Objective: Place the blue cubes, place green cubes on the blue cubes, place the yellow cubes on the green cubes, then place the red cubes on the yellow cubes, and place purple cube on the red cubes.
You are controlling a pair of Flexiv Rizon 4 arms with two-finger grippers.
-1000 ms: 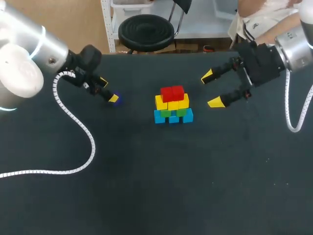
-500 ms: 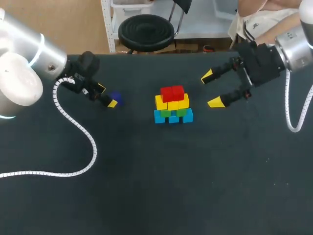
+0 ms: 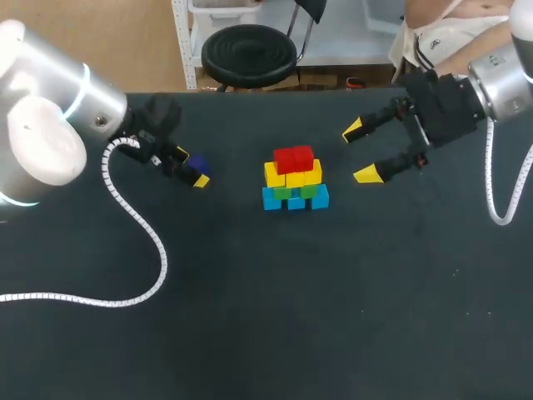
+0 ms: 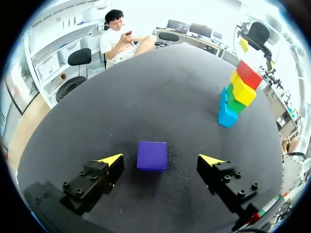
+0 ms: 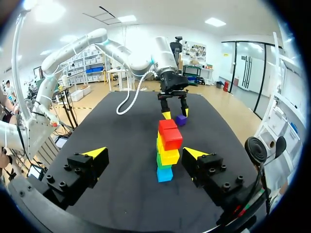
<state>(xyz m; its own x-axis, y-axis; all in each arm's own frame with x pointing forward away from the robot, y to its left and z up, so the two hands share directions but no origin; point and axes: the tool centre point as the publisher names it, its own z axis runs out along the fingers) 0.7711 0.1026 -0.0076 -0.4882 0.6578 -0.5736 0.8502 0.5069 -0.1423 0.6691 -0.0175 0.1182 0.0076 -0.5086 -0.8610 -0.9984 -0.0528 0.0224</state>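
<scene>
Purple cube [image 4: 152,155] lies flat on the black desk [image 4: 160,87] between the spread fingers of your left tool [image 4: 161,159], neither finger touching it. Well apart stands the stack: blue cubes [image 3: 296,200] lowest, green cubes [image 3: 291,192], yellow cubes [image 3: 293,176], red cubes [image 3: 293,157] topmost. Your right tool [image 3: 360,152] hangs beside it, wide open, holding nothing.

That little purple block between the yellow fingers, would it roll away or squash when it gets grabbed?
The purple cube sits flat on the table, so it would probably slide, not roll. Its crisp edges suggest it is rigid and unlikely to squash. Flat sides face the open fingers of the left gripper, so a pinch should hold squarely.
</scene>
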